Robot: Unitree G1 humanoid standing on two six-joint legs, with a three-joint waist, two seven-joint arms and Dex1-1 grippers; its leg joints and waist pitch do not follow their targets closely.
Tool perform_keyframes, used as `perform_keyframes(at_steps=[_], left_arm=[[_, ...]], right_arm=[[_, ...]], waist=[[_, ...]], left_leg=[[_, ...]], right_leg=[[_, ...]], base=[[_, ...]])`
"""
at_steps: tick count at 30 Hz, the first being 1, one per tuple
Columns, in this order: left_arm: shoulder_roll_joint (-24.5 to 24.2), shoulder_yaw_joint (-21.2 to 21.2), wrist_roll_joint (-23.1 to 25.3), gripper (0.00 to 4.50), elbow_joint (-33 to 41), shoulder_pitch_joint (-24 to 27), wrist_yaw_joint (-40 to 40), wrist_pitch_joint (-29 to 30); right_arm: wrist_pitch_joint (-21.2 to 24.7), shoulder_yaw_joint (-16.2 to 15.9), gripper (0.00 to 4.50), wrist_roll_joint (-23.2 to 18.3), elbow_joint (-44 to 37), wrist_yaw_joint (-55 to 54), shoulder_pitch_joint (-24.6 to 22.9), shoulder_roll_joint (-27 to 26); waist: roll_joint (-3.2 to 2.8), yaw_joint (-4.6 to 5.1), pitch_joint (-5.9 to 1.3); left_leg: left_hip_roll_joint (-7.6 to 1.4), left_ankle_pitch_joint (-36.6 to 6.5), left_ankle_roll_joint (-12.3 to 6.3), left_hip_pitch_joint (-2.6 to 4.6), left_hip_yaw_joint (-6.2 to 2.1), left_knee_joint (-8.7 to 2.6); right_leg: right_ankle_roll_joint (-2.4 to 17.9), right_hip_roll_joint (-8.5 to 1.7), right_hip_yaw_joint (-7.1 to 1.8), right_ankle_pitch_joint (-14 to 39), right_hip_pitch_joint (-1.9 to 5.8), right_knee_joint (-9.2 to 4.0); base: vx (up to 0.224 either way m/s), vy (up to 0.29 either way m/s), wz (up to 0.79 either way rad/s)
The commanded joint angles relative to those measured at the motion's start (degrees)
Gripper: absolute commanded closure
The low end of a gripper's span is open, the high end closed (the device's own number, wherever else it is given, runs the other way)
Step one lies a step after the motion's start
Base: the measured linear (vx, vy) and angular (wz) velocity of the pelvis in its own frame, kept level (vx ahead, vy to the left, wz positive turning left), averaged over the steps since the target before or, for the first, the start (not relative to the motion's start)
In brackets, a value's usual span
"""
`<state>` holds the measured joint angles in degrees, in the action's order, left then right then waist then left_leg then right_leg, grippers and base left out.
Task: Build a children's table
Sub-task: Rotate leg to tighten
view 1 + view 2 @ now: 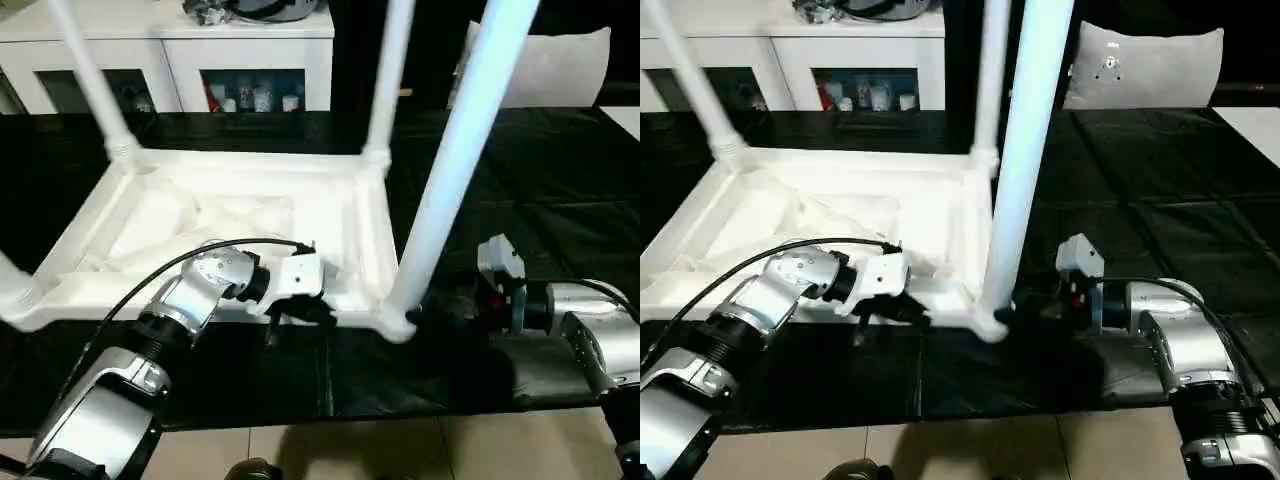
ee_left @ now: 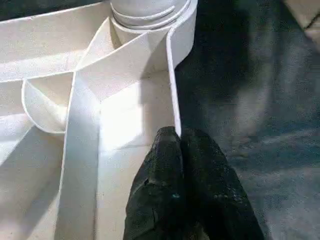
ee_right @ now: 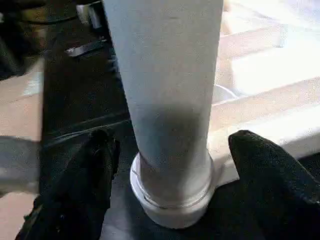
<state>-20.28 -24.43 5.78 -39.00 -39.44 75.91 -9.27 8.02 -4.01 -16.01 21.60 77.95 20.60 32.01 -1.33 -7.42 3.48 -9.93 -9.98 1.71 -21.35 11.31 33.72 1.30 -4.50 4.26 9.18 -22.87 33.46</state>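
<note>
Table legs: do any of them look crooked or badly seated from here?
Nothing clearly wrong. The near-right leg leans a little off vertical in the head views, like the far ones, but its base fills the corner socket of the upturned tabletop. The right pincer stands open around it.

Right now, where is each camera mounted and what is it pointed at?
Left eye, right eye: head, facing down at the upturned table top; both forearms show.
Left wrist: looks along the shut left gripper at the top's rim.
Right wrist: looks between the open right gripper at the near leg.
Shared: that leg.
</note>
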Motion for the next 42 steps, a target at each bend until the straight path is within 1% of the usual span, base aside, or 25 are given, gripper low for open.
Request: perform_keyframes(at_steps=[1,2,4,9,10,12,15,18,22,24,25,26,27,28,29,30,33,34,36,37,38,39,40,41,42], left_arm=[[-0.25,-3.25,0.84,4.5,0.28,0.12,4.0,-2.29],[-0.45,-3.39,0.5,4.5,0.42,0.07,5.07,-2.81],[-0.6,-3.46,0.39,4.5,0.3,0.01,6.18,-3.47],[-0.49,-3.39,0.43,4.5,-0.03,-0.09,6.71,-3.82],[-0.47,-3.35,0.42,4.5,-0.17,-0.12,6.84,-3.97],[-0.43,-3.31,0.4,4.5,-0.33,-0.16,6.97,-4.05],[-0.4,-3.26,0.2,4.5,-0.61,-0.2,7.22,-4.15],[-0.36,-3.08,-0.07,4.5,-0.7,-0.11,7.18,-3.87],[0.49,-1.45,-0.9,4.5,0.4,0.56,4.51,1.24],[1.63,-0.46,-1.03,4.5,1.04,0.75,1.54,4.59],[2.12,-0.17,-0.96,4.5,1.36,0.83,0.28,6.24],[3.34,0.5,-1.18,4.5,2.03,0.97,-2.0,9.16],[3.53,0.61,-1.25,4.5,2.14,0.99,-2.33,9.6],[4.41,1.1,-1.53,4.5,2.53,1.01,-3.68,11.46],[5.01,1.37,-1.63,4.5,2.7,0.94,-4.55,12.66],[5.29,1.48,-1.66,4.5,2.75,0.89,-4.95,13.18],[8.11,2.43,-1.47,4.5,2.39,-0.04,-9.65,17.68],[10.56,2.82,-0.19,4.5,1.48,-1.18,-14.71,21.82],[13.27,3.62,0.82,4.5,0.03,-2.47,-20.19,25.2],[15.6,4.72,1.2,4.5,-1.5,-3.63,-24.95,26.84],[16.5,5.19,1.27,4.5,-2.12,-4.09,-26.77,27.3],[17.53,5.7,1.43,4.5,-2.88,-4.67,-29.09,27.74],[17.98,5.94,1.51,4.5,-3.22,-4.93,-30.15,27.93],[18.64,6.34,1.6,4.5,-3.67,-5.28,-31.76,28.06],[19.07,6.68,1.69,4.5,-3.57,-5.31,-32.73,28.28]], right_arm=[[0.59,-0.88,1.11,-0.65,-0.4,1.71,0.58,0.46],[1.02,-1.33,1.17,-0.88,-0.51,2.76,0.53,0.39],[1.61,-1.9,1.45,-1.46,-1.14,4.09,0.21,0.49],[2.87,-2.56,1.69,-2.22,-1.68,5.3,-0.2,0.4],[3.21,-2.68,1.95,-2.35,-1.89,5.51,-0.28,0.29],[3.5,-2.74,2.0,-2.47,-1.96,5.63,-0.3,0.16],[4.0,-2.89,2.39,-2.61,-1.94,5.98,-0.38,-0.08],[5.0,-2.89,2.45,-3.36,-2.48,6.13,-0.65,-0.22],[9.55,-1.56,2.48,-6.52,-5.29,4.03,-1.94,-1.16],[12.41,-1.2,2.48,-6.05,-6.42,-0.05,-2.43,-2.07],[13.2,-0.99,2.48,-5.42,-6.63,-2.66,-2.51,-2.91],[13.87,-0.43,2.48,-4.08,-6.29,-7.98,-2.23,-5.08],[13.93,-0.34,2.48,-3.86,-6.19,-8.77,-2.16,-5.42],[14.29,0.1,2.48,-2.93,-5.55,-12.22,-1.69,-6.88],[14.47,0.43,2.48,-2.23,-4.87,-14.56,-1.2,-7.84],[14.47,0.57,2.48,-1.89,-4.52,-15.63,-0.96,-8.27],[15.55,1.91,2.49,0.59,-1.4,-25.12,1.51,-12.06],[17.22,3.08,2.49,2.1,1.44,-33.52,3.74,-15.36],[18.72,4.94,2.49,2.74,4.73,-42.12,6.15,-18.65],[18.3,6.29,2.49,3.03,7.43,-47.39,7.84,-20.96],[17.6,6.62,2.49,3.31,8.39,-48.99,8.38,-21.72],[16.21,7.01,2.49,3.55,9.52,-50.62,8.92,-22.51],[15.49,7.23,2.49,3.59,10.02,-51.24,9.15,-22.87],[13.6,7.84,2.49,3.19,10.73,-51.33,9.38,-23.59],[12.25,8.66,1.94,2.86,11.11,-51.64,9.55,-24.36]], waist=[[0.43,0.18,-4.06],[0.88,0.07,-4.09],[0.48,-0.37,-4.14],[0.51,-0.53,-4.24],[0.54,-0.52,-4.26],[0.57,-0.6,-4.28],[0.59,-0.63,-4.32],[0.61,-0.61,-4.27],[0.58,-0.66,-4.21],[0.58,-0.73,-4.09],[0.58,-0.58,-4.0],[0.65,-0.29,-3.81],[0.59,-0.15,-3.79],[0.73,0.28,-3.55],[0.72,0.46,-3.54],[0.71,1.04,-3.44],[0.67,2.47,-3.38],[0.56,3.52,-3.32],[0.51,4.73,-3.27],[0.41,5.19,-3.24],[0.52,5.5,-3.23],[0.38,5.56,-3.21],[0.24,5.96,-3.35],[0.04,5.99,-3.38],[-0.28,6.06,-3.35]], left_leg=[[-3.93,-15.0,-3.13,1.28,-1.62,-3.91],[-3.89,-14.96,-3.09,1.25,-1.57,-3.91],[-4.02,-14.45,-3.1,1.41,-1.6,-3.89],[-4.03,-14.03,-2.91,1.32,-1.64,-3.9],[-3.96,-13.89,-2.89,1.29,-1.6,-3.85],[-3.9,-13.59,-2.95,1.25,-1.58,-3.79],[-3.92,-13.08,-3.01,1.2,-1.6,-3.77],[-3.88,-13.12,-3.02,1.18,-1.59,-3.76],[-3.92,-13.27,-2.83,1.25,-1.6,-3.86],[-3.87,-13.58,-2.62,1.22,-1.69,-3.89],[-3.93,-13.97,-2.37,1.23,-1.65,-3.98],[-3.78,-15.05,-1.75,1.29,-1.74,-4.07],[-3.81,-15.47,-1.12,1.36,-1.88,-4.16],[-3.38,-17.82,-0.44,1.64,-1.99,-4.09],[-3.33,-18.12,-0.21,1.7,-2.1,-4.11],[-3.2,-18.92,-0.02,1.69,-2.21,-4.09],[-3.17,-20.45,0.55,1.73,-2.48,-4.19],[-3.04,-21.38,0.88,1.52,-2.72,-4.25],[-2.71,-22.84,1.31,1.77,-2.84,-3.98],[-2.58,-23.77,1.2,1.83,-2.97,-3.88],[-2.41,-24.19,0.94,1.83,-2.82,-3.74],[-2.34,-24.7,0.69,2.16,-2.78,-3.54],[-2.45,-25.76,-0.15,2.15,-2.87,-3.51],[-2.56,-25.94,-0.37,1.92,-2.92,-3.71],[-2.92,-27.4,-0.46,2.28,-3.01,-3.97]], right_leg=[[11.5,-4.77,-2.6,19.28,2.45,-4.27],[11.34,-4.84,-2.61,19.68,2.51,-4.29],[11.38,-4.89,-2.7,19.34,2.32,-4.21],[11.66,-4.85,-2.66,17.67,2.46,-3.93],[11.76,-4.82,-2.67,17.47,2.48,-3.91],[11.66,-4.86,-2.66,17.65,2.51,-3.92],[11.55,-4.87,-2.63,17.5,2.55,-3.87],[11.39,-4.86,-2.63,17.97,2.56,-3.96],[11.27,-4.83,-2.66,18.61,2.56,-3.98],[10.93,-4.92,-2.6,20.08,2.54,-4.17],[10.67,-4.79,-2.68,20.72,2.45,-4.19],[10.09,-4.86,-2.58,23.31,2.39,-4.42],[9.84,-4.95,-2.59,24.45,2.3,-4.45],[7.89,-5.1,-2.35,30.4,2.11,-5.34],[7.29,-5.15,-2.31,31.73,2.07,-5.51],[6.57,-5.07,-2.16,33.4,1.96,-5.78],[6.09,-4.91,-1.94,34.26,1.76,-5.96],[5.9,-4.82,-1.64,34.52,1.87,-5.98],[5.41,-4.74,-1.2,36.06,1.68,-6.42],[4.8,-4.71,-0.81,36.87,1.68,-6.84],[4.37,-4.59,-0.66,37.26,1.62,-7.15],[4.16,-4.66,-0.43,37.68,1.44,-7.46],[3.56,-4.9,0.63,36.84,1.86,-7.86],[3.38,-4.94,0.73,36.07,2.11,-7.88],[3.51,-4.88,0.94,34.3,1.98,-8.14]], base=[[0.0,0.0,0.0],[0.0,0.0,0.0],[0.0,0.0,0.0],[0.0,0.0,0.0],[0.0,0.0,0.0],[0.0,0.0,0.0],[0.0,0.0,0.0],[0.0,0.0,0.0],[0.0,0.0,0.0],[0.0,0.0,0.0],[0.0,0.0,0.0],[0.0,0.0,0.0],[0.0,0.0,0.0],[0.0,0.0,0.0],[0.0,0.0,0.0],[0.0,0.0,0.0],[0.0,0.0,0.0],[0.0,0.0,0.0],[0.0,0.0,0.0],[0.0,0.0,0.0],[0.0,0.0,0.0],[0.0,0.0,0.0],[0.0,0.0,0.0],[0.0,0.0,0.0],[0.0,0.0,0.0]])
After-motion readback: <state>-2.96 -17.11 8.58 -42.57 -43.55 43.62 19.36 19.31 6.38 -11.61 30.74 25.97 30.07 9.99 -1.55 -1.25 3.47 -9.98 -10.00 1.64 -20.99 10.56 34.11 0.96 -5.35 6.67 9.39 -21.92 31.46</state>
